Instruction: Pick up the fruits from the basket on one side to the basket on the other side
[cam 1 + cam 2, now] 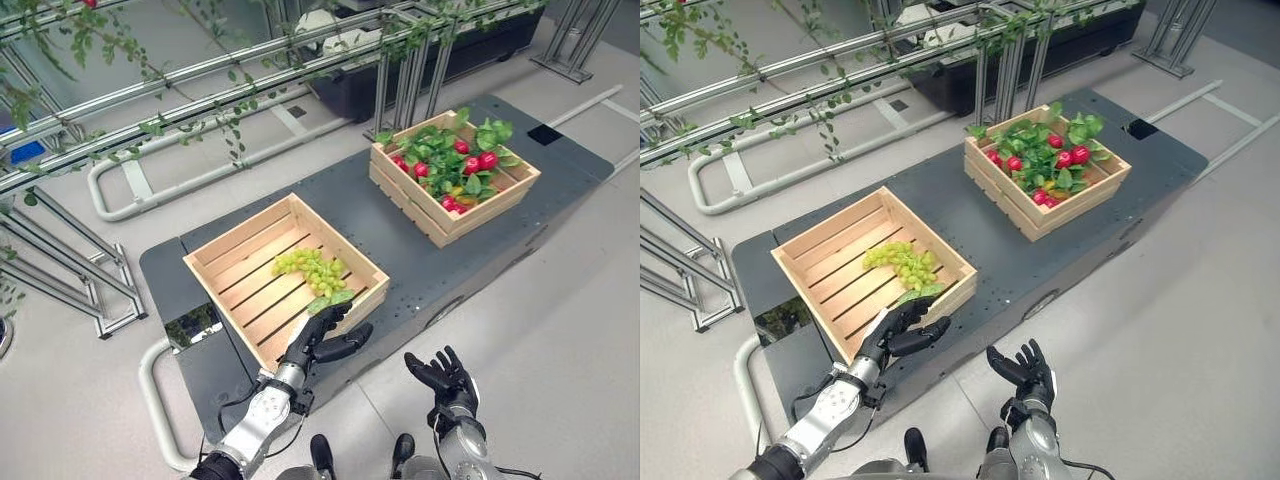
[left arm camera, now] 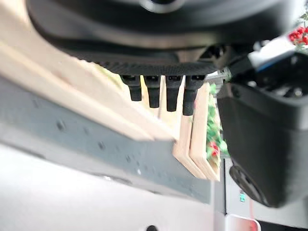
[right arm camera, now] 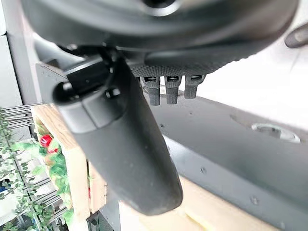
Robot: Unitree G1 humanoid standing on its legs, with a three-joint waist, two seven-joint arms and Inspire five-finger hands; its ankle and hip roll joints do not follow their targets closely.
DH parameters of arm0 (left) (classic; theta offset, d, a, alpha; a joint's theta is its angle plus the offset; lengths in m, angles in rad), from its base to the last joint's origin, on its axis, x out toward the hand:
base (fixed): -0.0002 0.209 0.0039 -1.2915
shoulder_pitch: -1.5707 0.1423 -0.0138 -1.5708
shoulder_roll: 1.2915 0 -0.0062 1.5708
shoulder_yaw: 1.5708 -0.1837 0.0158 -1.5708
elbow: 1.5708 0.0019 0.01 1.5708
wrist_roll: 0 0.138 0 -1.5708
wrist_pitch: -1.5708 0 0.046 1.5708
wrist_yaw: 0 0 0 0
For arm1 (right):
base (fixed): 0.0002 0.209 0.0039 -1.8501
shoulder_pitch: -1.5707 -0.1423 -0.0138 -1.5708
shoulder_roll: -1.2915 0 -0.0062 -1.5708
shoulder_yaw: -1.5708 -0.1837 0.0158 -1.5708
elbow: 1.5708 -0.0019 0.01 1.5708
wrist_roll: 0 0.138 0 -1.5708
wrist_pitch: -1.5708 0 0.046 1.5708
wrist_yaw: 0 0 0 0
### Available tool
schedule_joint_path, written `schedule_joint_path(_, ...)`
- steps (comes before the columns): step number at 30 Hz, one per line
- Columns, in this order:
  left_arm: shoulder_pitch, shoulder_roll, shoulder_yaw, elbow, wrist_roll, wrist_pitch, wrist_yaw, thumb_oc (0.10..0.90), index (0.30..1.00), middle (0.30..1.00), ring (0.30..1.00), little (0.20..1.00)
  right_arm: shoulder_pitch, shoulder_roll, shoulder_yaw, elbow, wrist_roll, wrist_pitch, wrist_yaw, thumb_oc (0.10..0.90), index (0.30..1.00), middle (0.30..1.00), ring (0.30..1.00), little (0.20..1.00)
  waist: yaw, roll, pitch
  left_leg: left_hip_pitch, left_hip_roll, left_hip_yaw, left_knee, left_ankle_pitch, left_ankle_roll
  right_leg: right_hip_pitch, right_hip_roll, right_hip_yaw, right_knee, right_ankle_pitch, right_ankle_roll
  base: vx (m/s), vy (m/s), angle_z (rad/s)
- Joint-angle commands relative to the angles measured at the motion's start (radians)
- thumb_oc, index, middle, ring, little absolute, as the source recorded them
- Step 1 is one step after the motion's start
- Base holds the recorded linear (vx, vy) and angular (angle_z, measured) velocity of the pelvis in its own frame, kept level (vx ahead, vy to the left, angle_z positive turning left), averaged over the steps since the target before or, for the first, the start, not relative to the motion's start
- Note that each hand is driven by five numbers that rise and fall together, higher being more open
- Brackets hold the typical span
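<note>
My left hand (image 1: 322, 338) reaches forward from the lower left, fingers relaxed, thumb out to the side, holding nothing. My right hand (image 1: 443, 378) hovers lower on the right, palm inward, fingers spread.

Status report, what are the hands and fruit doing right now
Left hand open at near crate rim. Right hand open, off the platform. Green grapes in near crate; red fruit in far crate. Nothing blocking.

Silver-grey arms end in dark hands: left hand (image 1: 325, 335), right hand (image 1: 443, 378).
</note>
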Motion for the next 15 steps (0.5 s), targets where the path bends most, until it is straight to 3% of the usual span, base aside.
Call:
schedule_joint_path(1, -0.093, 0.029, -0.033, -0.123, 0.086, -0.135, -0.010, 0.800, 0.900, 0.900, 0.900, 0.900, -0.027, 0.019, -0.019, -0.110, 0.006, -0.131, -0.019, 0.800, 0.900, 0.900, 0.900, 0.900, 0.000, -0.038, 0.015, 0.002, -0.035, -0.056, 0.002, -0.056, -0.005, -0.063, 0.025, 0.145, 0.257, 0.044, -0.009, 0.03, 0.006, 0.43)
schedule_joint_path(3, -0.108, 0.037, -0.046, -0.128, 0.095, -0.133, -0.006, 0.800, 0.900, 0.900, 0.900, 0.900, -0.024, 0.018, -0.021, -0.104, 0.005, -0.134, -0.010, 0.800, 0.900, 0.900, 0.900, 0.900, -0.011, -0.037, 0.026, 0.007, -0.032, -0.075, 0.002, -0.055, -0.008, -0.071, 0.032, 0.168, 0.210, 0.051, -0.012, 0.04, -0.124, 0.59)
schedule_joint_path(4, -0.140, 0.046, -0.052, -0.136, 0.075, -0.126, -0.007, 0.800, 0.900, 0.900, 0.900, 0.900, -0.031, 0.018, -0.023, -0.092, 0.000, -0.146, -0.001, 0.800, 0.900, 0.900, 0.900, 0.900, -0.024, -0.029, 0.037, 0.000, -0.014, -0.088, 0.002, -0.046, -0.010, -0.076, 0.045, 0.204, 0.042, 0.079, -0.033, 0.02, -0.183, 0.60)
schedule_joint_path(5, -0.145, 0.046, -0.052, -0.138, 0.075, -0.124, -0.008, 0.800, 0.900, 0.900, 0.900, 0.900, -0.035, 0.018, -0.023, -0.090, 0.000, -0.148, -0.003, 0.800, 0.900, 0.900, 0.900, 0.900, -0.024, -0.028, 0.038, -0.002, -0.012, -0.090, 0.002, -0.048, -0.011, -0.072, 0.047, 0.213, 0.002, 0.093, -0.032, 0.02, -0.258, 0.44)
schedule_joint_path(7, -0.176, 0.045, -0.055, -0.153, 0.097, -0.131, 0.021, 0.800, 0.900, 0.900, 0.900, 0.900, -0.069, 0.023, -0.031, -0.078, -0.003, -0.155, -0.009, 0.800, 0.900, 0.900, 0.900, 0.900, -0.032, -0.033, 0.044, -0.011, -0.010, -0.105, 0.002, -0.074, -0.013, -0.069, 0.043, 0.286, -0.231, 0.178, -0.008, 0.06, -0.344, 0.29)
schedule_joint_path(8, -0.182, 0.049, -0.057, -0.153, 0.102, -0.147, 0.014, 0.800, 0.900, 0.900, 0.900, 0.900, -0.080, 0.028, -0.034, -0.069, -0.004, -0.162, -0.019, 0.800, 0.900, 0.900, 0.900, 0.900, -0.033, -0.032, 0.041, -0.016, 0.000, -0.116, 0.002, -0.076, -0.015, -0.055, 0.056, 0.313, -0.249, 0.155, -0.008, 0.13, -0.434, 0.35)
schedule_joint_path(11, -0.165, 0.045, -0.029, -0.167, 0.162, -0.146, 0.075, 0.800, 0.900, 0.900, 0.900, 0.900, -0.086, 0.026, -0.036, -0.068, -0.028, -0.108, -0.030, 0.800, 0.900, 0.900, 0.900, 0.900, -0.026, -0.035, 0.032, -0.013, 0.019, -0.121, 0.002, -0.056, -0.022, -0.024, 0.061, 0.290, -0.233, 0.130, -0.009, 0.17, -0.271, 0.82)
schedule_joint_path(12, -0.149, 0.065, 0.008, -0.204, 0.178, -0.158, 0.096, 0.800, 0.900, 0.900, 0.900, 0.900, -0.070, 0.007, -0.033, -0.097, -0.037, -0.099, 0.009, 0.800, 0.900, 0.900, 0.900, 0.900, -0.019, -0.038, 0.027, -0.005, 0.033, -0.124, 0.003, -0.041, -0.035, 0.008, 0.065, 0.258, -0.226, 0.092, -0.017, 0.24, -0.235, 0.52)
schedule_joint_path(15, -0.131, 0.102, 0.064, -0.247, 0.232, -0.202, 0.139, 0.800, 0.900, 0.900, 0.900, 0.900, -0.052, -0.026, -0.037, -0.121, -0.080, -0.081, 0.002, 0.800, 0.900, 0.900, 0.900, 0.900, -0.011, -0.045, 0.022, -0.008, 0.046, -0.131, 0.018, -0.035, -0.051, 0.051, 0.071, 0.239, -0.256, 0.076, -0.028, 0.19, -0.159, 0.24)
